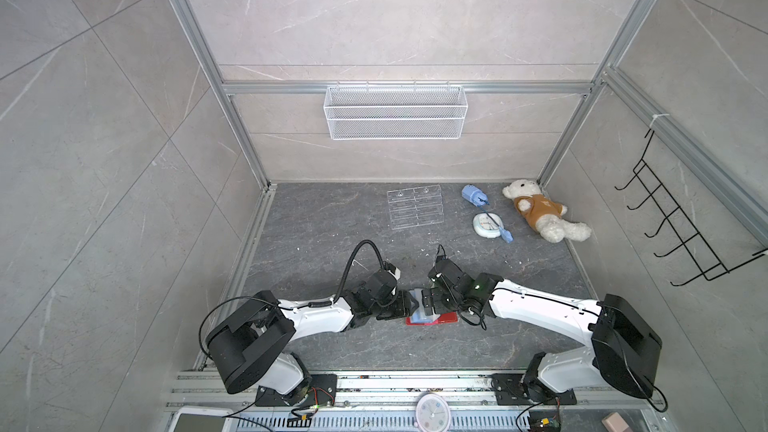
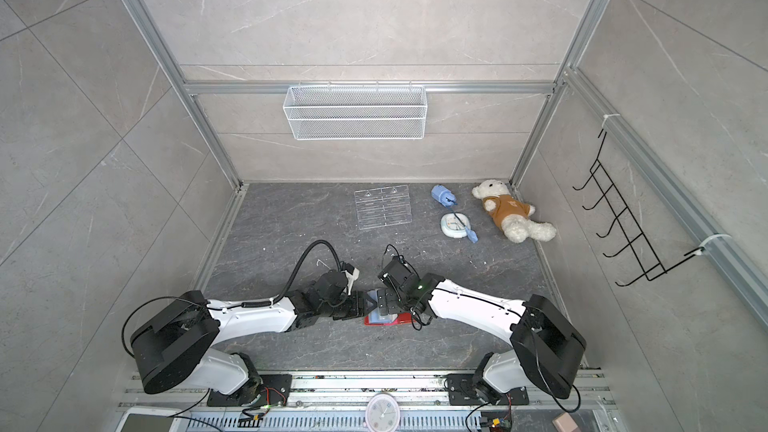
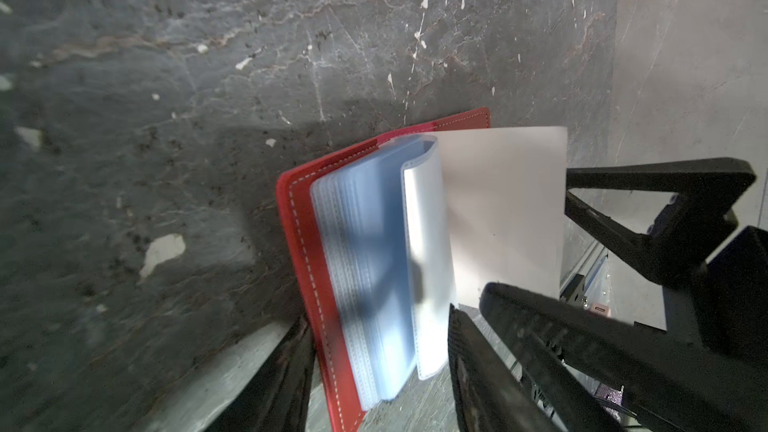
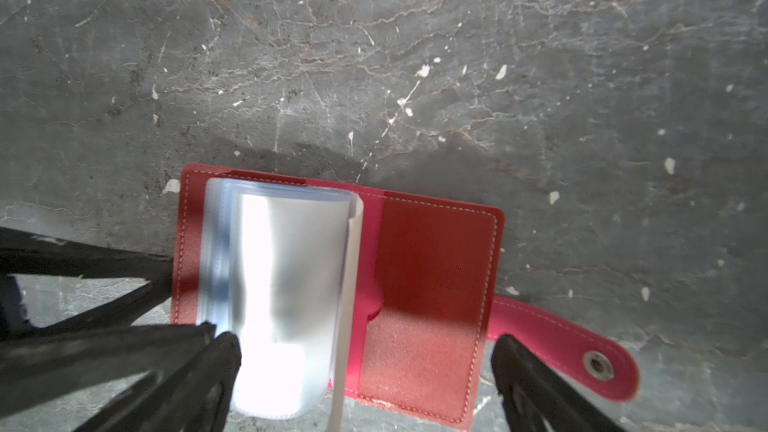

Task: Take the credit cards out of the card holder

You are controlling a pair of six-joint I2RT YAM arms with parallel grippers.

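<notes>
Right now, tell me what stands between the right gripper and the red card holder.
Nothing visible does. The open right gripper hangs directly over the open card holder. The left gripper straddles the plastic sleeves folded onto one half of it.

Bright even top views, bowed edges, dimmer wrist views, blurred centre, white glare

The left arm (image 1: 316, 317) and right arm (image 1: 540, 311) are formed of white shells joined by black joint housings (image 1: 245, 342). Black cables (image 1: 200, 332) are tied along them; a ribbed hose (image 1: 365, 242) is carried by the left. Black triangular-framed fingers (image 3: 498, 376) are fitted to the left gripper (image 3: 378, 313) and right gripper (image 4: 365, 338).
</notes>
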